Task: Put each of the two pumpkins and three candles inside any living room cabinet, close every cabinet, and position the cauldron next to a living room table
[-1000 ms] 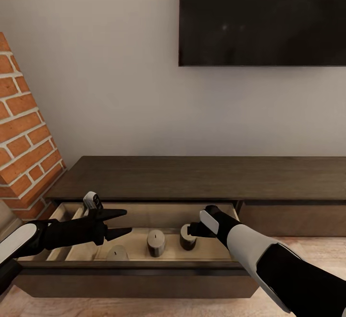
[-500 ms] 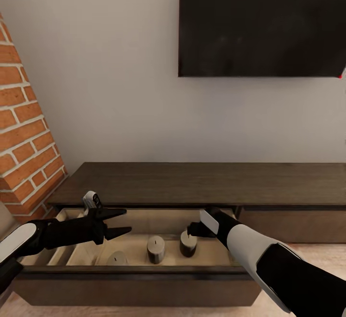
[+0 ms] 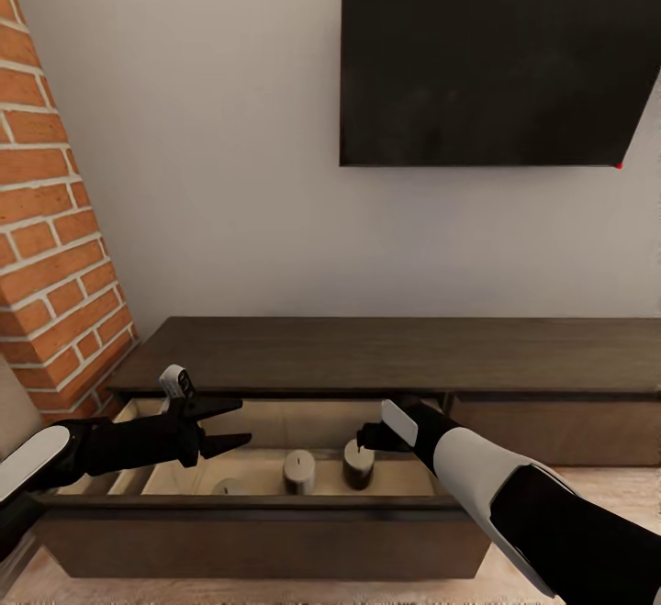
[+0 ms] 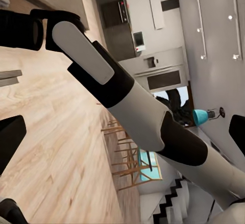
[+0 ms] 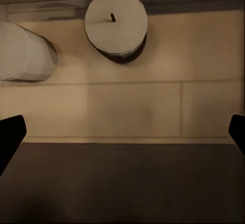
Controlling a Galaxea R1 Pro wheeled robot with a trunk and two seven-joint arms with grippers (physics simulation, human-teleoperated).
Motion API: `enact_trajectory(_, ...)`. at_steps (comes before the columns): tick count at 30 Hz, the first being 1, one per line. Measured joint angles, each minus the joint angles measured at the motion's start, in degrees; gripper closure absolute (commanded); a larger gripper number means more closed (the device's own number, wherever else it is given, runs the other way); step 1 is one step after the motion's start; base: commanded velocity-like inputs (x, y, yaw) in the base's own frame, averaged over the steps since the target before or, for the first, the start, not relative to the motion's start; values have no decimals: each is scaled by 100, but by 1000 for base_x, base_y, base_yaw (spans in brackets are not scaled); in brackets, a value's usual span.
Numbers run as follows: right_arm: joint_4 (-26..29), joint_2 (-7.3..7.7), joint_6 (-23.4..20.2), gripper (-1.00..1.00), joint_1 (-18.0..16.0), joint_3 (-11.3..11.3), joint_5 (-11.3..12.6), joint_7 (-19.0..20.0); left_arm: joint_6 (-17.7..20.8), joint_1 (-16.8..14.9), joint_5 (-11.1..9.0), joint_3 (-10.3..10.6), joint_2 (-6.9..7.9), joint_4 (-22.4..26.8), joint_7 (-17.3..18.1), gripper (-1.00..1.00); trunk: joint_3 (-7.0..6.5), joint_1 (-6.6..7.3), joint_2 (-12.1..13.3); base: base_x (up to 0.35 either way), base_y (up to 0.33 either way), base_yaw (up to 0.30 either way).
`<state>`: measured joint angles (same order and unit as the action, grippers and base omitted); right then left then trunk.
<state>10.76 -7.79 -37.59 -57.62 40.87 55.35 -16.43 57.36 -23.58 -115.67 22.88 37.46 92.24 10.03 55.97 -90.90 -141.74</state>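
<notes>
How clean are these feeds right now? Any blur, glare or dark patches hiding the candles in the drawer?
Head view: sharp and evenly lit, no glare; the cabinet drawer's front edge cuts off the nearest candle. Right wrist view: soft and slightly blurred, a candle throws a dark shadow, the lower half is dim. Left wrist view: crisp, bright background, right arm across it.

Grey wall, brick column, dark screen, wood floor.

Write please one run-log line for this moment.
drawer: open | candles: three inside | left gripper: open, over drawer | right gripper: open, above right candle | pumpkins, cauldron: unseen
</notes>
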Motion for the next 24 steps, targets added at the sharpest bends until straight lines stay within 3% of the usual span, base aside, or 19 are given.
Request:
enact_trajectory(17, 30, 45, 406, -100, 53, -14, -15, 37, -15, -4, 174, 1, -12, 3, -23, -100, -305, 375, 682, -36, 0, 0)
enact_trajectory(19, 30, 46, 476, -100, 53, -15, -15, 34, -15, -6, 225, 1, -24, 2, -23, -100, -341, 419, 762, 0, 0, 0)
enact_trajectory(24, 24, 50, 636, -100, 53, -17, -15, 31, -26, -14, 594, -2, -74, -6, -31, -100, -431, 529, 963, 0, 0, 0)
